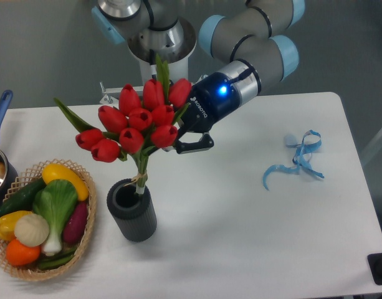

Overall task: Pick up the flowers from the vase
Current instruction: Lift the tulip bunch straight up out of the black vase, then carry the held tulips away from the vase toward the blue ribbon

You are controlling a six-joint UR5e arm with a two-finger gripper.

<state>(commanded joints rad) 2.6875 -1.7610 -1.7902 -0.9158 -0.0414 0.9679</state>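
Gripping flowers point(136, 121), apparently: gripper point(181, 142).

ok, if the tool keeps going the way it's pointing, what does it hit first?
The tool points left and slightly down, into the flowers. It would meet the red buds and upper stems first, if it isn't already touching them; depth is unclear. The vase sits lower, off that line.
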